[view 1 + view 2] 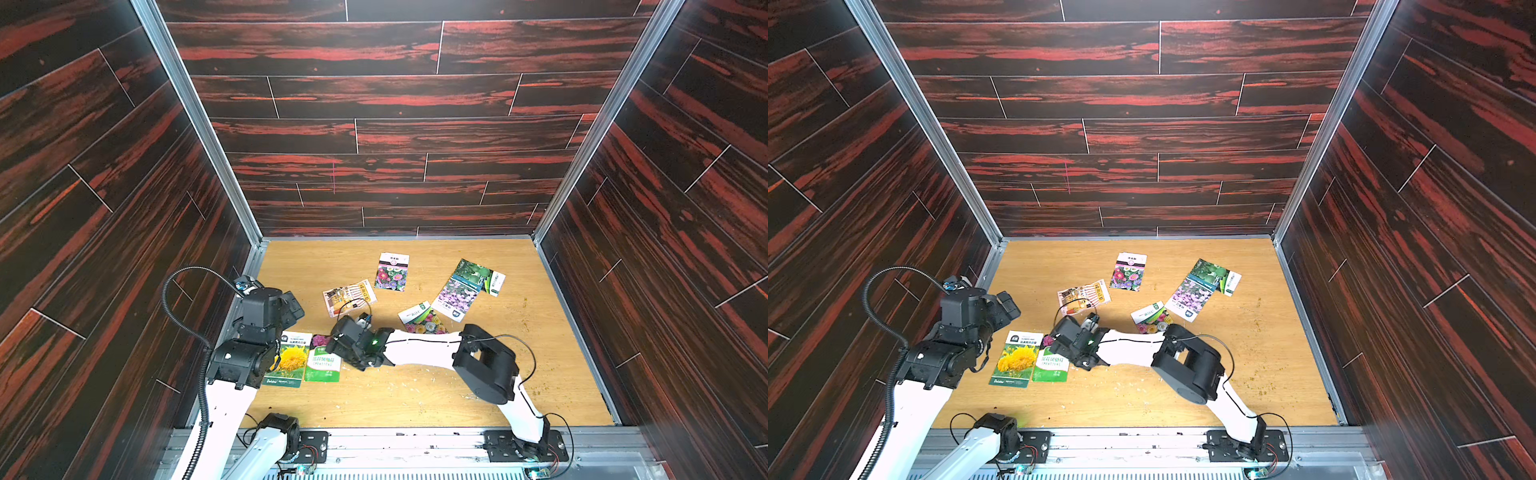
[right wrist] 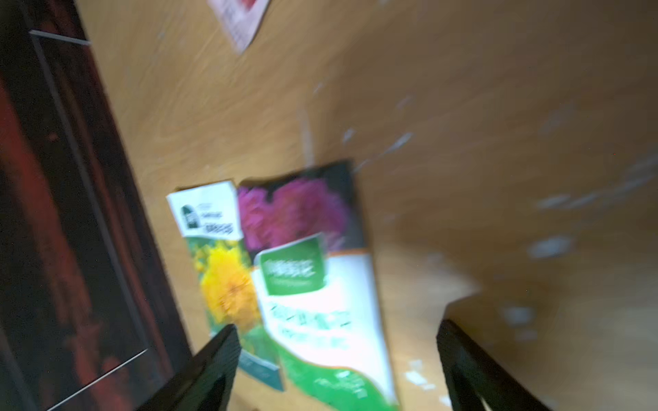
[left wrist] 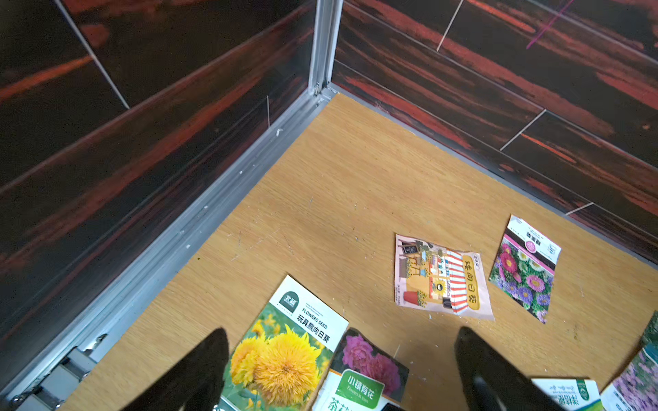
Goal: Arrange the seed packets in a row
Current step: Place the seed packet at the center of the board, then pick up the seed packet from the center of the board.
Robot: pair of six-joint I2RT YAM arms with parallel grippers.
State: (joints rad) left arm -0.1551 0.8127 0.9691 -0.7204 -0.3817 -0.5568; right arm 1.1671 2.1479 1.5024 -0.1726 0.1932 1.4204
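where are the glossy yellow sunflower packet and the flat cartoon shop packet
glossy yellow sunflower packet (image 1: 1016, 359): in a top view, on the bloom
flat cartoon shop packet (image 3: 441, 279): left wrist view, printed middle

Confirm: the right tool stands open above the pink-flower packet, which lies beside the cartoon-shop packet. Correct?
No. The pink-flower packet lies beside the sunflower packet, as the right wrist view shows; the cartoon-shop packet lies apart. The right tool does stand open above that packet.
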